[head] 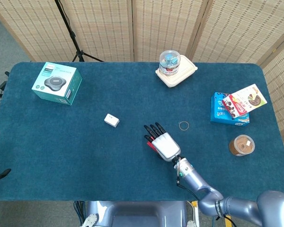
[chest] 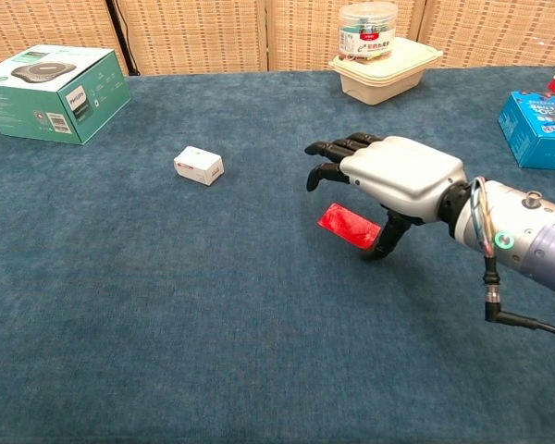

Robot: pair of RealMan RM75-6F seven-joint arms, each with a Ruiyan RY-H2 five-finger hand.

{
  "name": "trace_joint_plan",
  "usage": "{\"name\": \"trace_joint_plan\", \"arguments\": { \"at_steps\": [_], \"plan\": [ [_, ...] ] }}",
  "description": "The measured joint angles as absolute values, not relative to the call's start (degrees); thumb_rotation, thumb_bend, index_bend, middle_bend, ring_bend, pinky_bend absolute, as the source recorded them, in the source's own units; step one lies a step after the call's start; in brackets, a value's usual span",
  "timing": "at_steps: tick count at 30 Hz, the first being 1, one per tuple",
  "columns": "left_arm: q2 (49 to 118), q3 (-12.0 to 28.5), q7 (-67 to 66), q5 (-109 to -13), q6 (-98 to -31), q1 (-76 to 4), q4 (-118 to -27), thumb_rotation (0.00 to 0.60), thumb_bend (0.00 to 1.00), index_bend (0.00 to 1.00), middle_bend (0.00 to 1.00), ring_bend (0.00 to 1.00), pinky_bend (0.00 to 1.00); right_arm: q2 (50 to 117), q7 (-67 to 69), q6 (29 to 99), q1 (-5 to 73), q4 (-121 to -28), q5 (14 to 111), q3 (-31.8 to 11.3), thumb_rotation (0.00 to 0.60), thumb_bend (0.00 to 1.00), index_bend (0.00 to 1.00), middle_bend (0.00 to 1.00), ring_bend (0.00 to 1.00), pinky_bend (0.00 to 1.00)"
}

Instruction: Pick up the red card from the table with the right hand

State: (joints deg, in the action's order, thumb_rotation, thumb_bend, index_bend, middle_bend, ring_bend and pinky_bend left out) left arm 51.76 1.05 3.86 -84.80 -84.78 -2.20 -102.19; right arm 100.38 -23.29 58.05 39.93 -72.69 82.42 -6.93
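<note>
The right hand (chest: 402, 173), fingers apart and holding nothing, hovers directly above the red card (chest: 349, 226), whose long axis runs roughly along the hand.

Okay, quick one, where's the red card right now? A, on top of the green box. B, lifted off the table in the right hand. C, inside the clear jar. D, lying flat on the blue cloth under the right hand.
D: the red card lies flat on the blue cloth beneath the right hand, whose fingers arch over it without lifting it.
</note>
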Motion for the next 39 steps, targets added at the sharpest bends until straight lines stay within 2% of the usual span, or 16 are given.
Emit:
{"name": "trace_joint_plan", "arguments": {
  "at_steps": [17,25,36,39],
  "plan": [
    [51.8,1.2,3.6,-84.3,-84.4,-2.4,-102.2,0.6,0.0,0.0,0.0,0.0,0.0,102.7,-23.5,59.6,40.6,-68.6,81.8,-7.9,0.6,0.0,0.26,0.0,0.0,0.0],
    [51.9,1.2,3.4,-84.3,-84.4,-2.4,-102.3,0.6,0.0,0.0,0.0,0.0,0.0,102.2,-23.2,59.5,40.8,-68.7,82.1,-7.5,0.6,0.0,0.31,0.0,0.0,0.0],
    [51.8,1.2,3.7,-84.4,-84.6,-2.3,-102.2,0.6,0.0,0.0,0.0,0.0,0.0,100.9,-23.1,57.7,41.4,-69.8,81.6,-7.1,0.6,0.0,0.44,0.0,0.0,0.0],
    [51.8,1.2,3.8,-84.4,-84.6,-2.3,-102.2,0.6,0.0,0.0,0.0,0.0,0.0,100.6,-23.0,57.1,41.5,-70.1,81.4,-6.9,0.6,0.05,0.45,0.0,0.0,0.0]
  ]
}}
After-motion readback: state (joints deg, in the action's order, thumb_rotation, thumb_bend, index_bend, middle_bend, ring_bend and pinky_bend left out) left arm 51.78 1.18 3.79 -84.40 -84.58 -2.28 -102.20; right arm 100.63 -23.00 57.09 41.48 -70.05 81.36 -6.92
